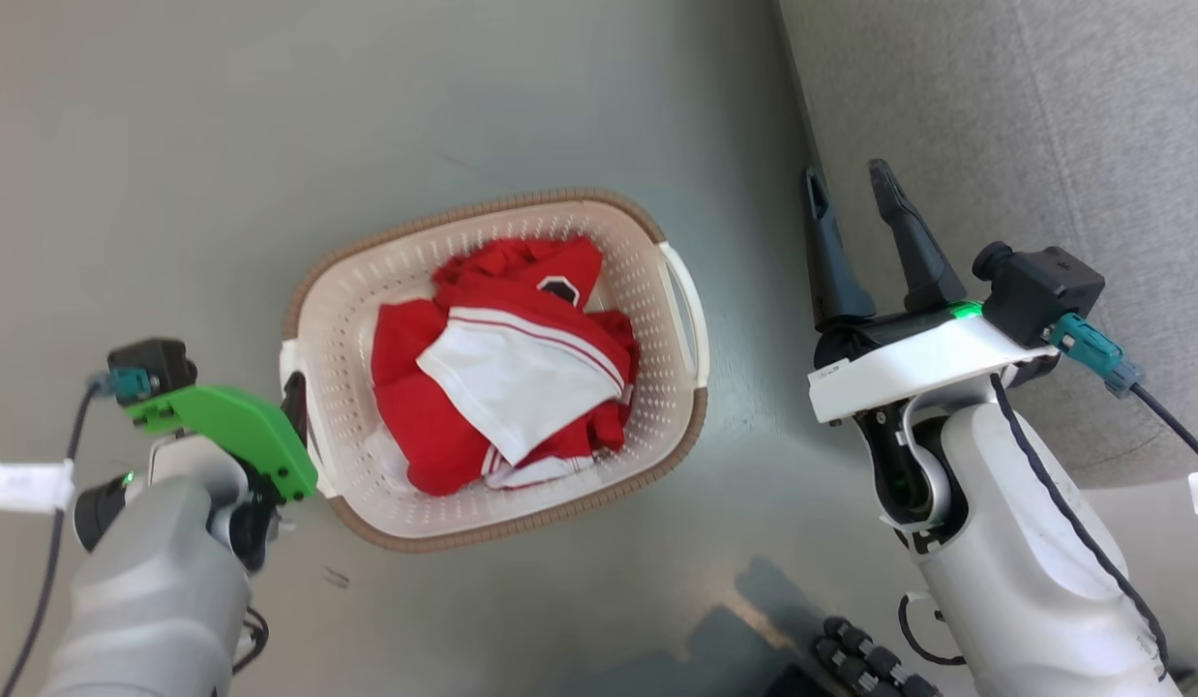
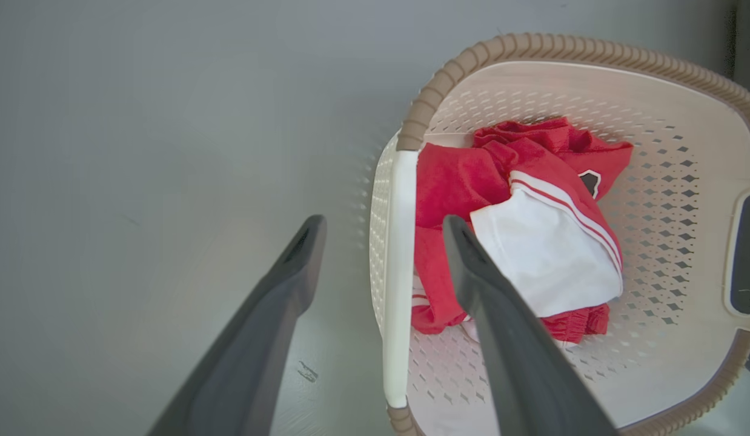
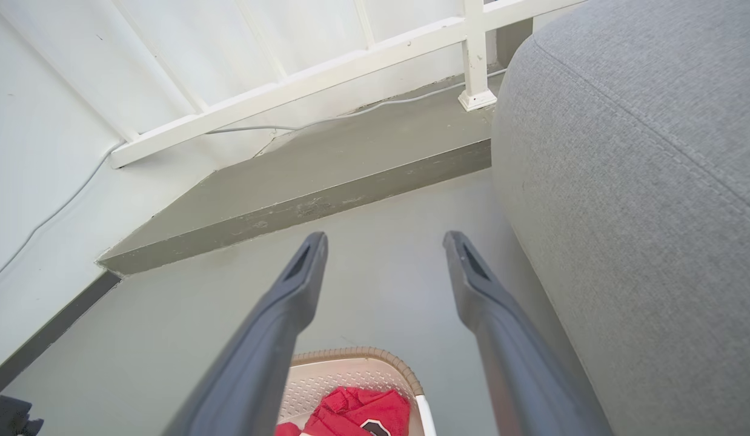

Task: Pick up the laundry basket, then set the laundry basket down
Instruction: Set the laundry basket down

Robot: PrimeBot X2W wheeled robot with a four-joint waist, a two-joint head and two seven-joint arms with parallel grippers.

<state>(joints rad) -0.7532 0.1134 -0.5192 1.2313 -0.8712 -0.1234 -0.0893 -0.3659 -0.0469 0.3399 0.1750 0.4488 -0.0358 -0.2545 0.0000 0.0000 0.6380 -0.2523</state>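
Note:
The laundry basket (image 1: 343,310) stands on the grey floor, cream with a brown rim, and holds red and white clothes (image 1: 507,368). My left gripper (image 1: 299,407) is at the basket's left handle (image 1: 287,363), mostly hidden under its green bracket. In the left wrist view that gripper (image 2: 384,225) is open and straddles the white handle (image 2: 399,272), one finger outside the basket (image 2: 672,200) and one over the clothes (image 2: 532,242). My right gripper (image 1: 848,176) hangs open and empty, right of the right handle (image 1: 691,310) and apart from it. The right wrist view has the open gripper (image 3: 385,239) clear of the basket.
A grey sofa (image 1: 1025,145) stands close on the right, just beyond my right gripper, and also fills the right of the right wrist view (image 3: 641,181). Ahead lie a raised step (image 3: 326,175) and a white railing (image 3: 351,54). Dark parts of my base (image 1: 870,663) show at the bottom.

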